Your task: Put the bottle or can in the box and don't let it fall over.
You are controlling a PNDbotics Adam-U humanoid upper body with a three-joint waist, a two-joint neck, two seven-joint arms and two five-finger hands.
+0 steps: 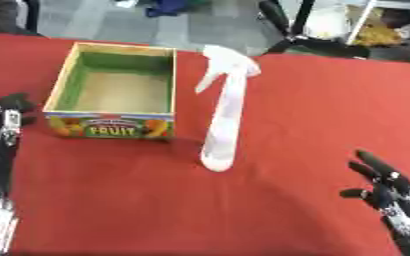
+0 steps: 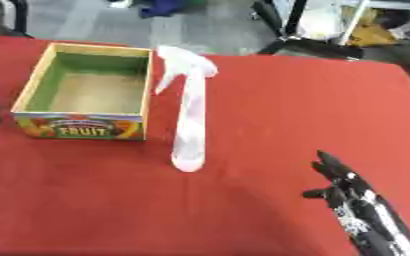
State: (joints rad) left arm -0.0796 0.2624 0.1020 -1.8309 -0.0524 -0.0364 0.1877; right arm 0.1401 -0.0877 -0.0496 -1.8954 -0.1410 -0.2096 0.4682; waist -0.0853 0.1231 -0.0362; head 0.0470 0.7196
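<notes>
Both hands are open above the red table, right hand at the lower right, left hand beside the open fruit box, while between them, just right of that box, the white spray bottle is standing upright.

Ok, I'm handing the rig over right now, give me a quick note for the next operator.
Left hand: open, raised at the table's left edge beside the box, holding nothing.
Right hand: open, low on the right, fingers up, holding nothing.
Spray bottle: upright on the red table, just right of the box, untouched.
Box looks empty.
Done: nothing.
Left: grasp the bottle, set it upright in the box.
</notes>
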